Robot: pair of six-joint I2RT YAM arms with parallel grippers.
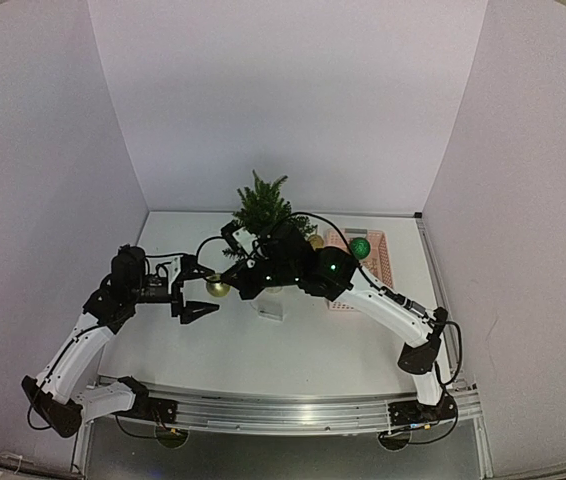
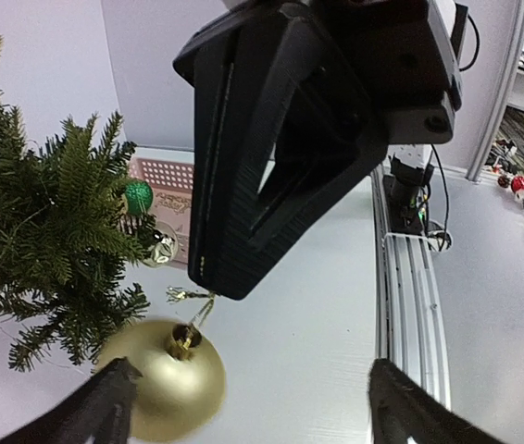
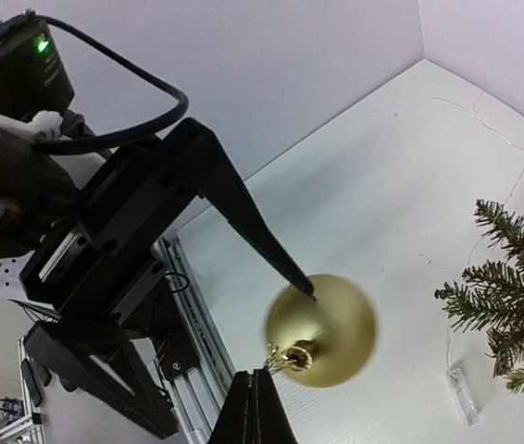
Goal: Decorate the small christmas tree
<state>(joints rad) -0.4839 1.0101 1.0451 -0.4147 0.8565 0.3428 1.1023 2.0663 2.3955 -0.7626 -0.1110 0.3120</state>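
Right gripper (image 3: 257, 407) clamped on gold bauble (image 3: 322, 328) hook; left gripper (image 2: 248, 393) spread wide, empty; small christmas tree (image 1: 261, 208) upright just beyond.

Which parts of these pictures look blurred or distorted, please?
Right wrist view: the gold bauble is smeared, while the small christmas tree is crisp. Left wrist view: the bauble looks soft too. Top external view: wide-angle bowing curves the rail.

Gold bauble (image 3: 331, 324) smooth, softly shiny; small christmas tree (image 2: 49, 231) bristly plastic needles; table (image 1: 263, 350) matt white.
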